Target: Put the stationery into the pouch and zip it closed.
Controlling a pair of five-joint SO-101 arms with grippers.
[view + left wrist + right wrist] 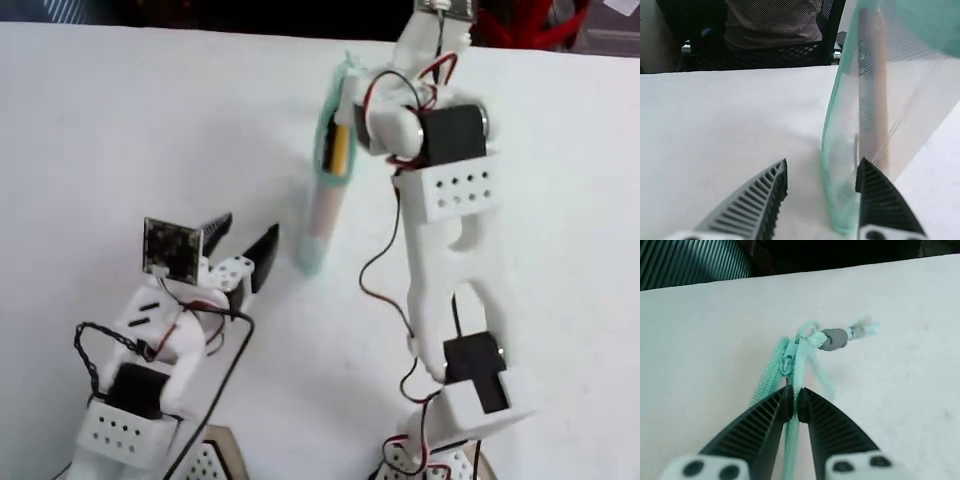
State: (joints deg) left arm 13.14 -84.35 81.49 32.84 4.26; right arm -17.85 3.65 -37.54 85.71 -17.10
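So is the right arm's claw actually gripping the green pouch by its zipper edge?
Yes, the right gripper is shut on the zipper edge of the pouch, right beside the zipper pull.

A plain white tabletop [120,130] is pictured from above, its far edge backed by a dark room. A translucent mint-green pouch [324,210] is stood on its narrow edge near the middle, one lower corner touching the surface. Its pull cord [810,331], tipped with a grey bead [833,338], sticks out in the air above the tabletop from the raised zip end.
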